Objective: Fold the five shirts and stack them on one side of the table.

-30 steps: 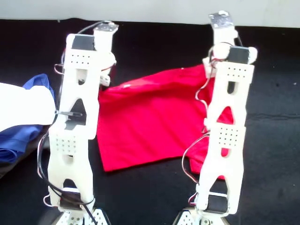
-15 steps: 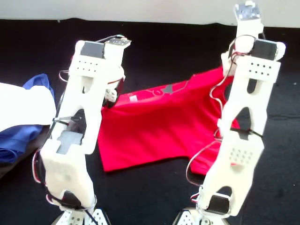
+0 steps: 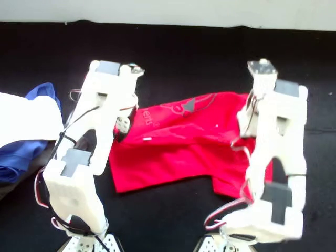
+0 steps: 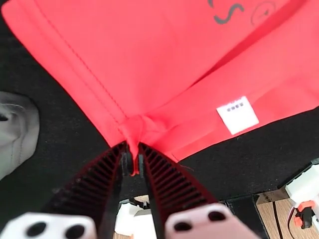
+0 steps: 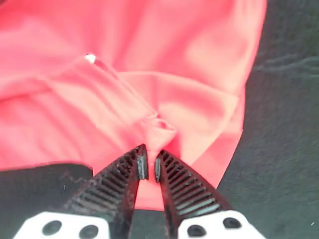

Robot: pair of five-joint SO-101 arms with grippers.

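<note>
A red shirt (image 3: 173, 147) lies in the middle of the black table, its far part lifted and turned toward the front so a dark print (image 3: 189, 105) faces up. My left gripper (image 4: 132, 160) is shut on a pinched bunch of the shirt's hem (image 4: 137, 124), near a white label (image 4: 237, 113). On the shirt's other side, my right gripper (image 5: 148, 168) is shut on a pinched fold of red cloth (image 5: 158, 127). In the high view the left arm (image 3: 92, 131) stands over the shirt's left edge and the right arm (image 3: 278, 142) over its right edge.
A pile of other shirts sits at the table's left edge, with a white one (image 3: 26, 118) on top of a blue one (image 3: 21, 155). A grey cloth (image 4: 15, 129) lies near the red shirt's hem. A pale wall (image 3: 168, 10) runs along the back.
Both arms have drawn back toward the front, carrying the shirt's far edge with them. The cloth has turned over, so the print now faces up.
</note>
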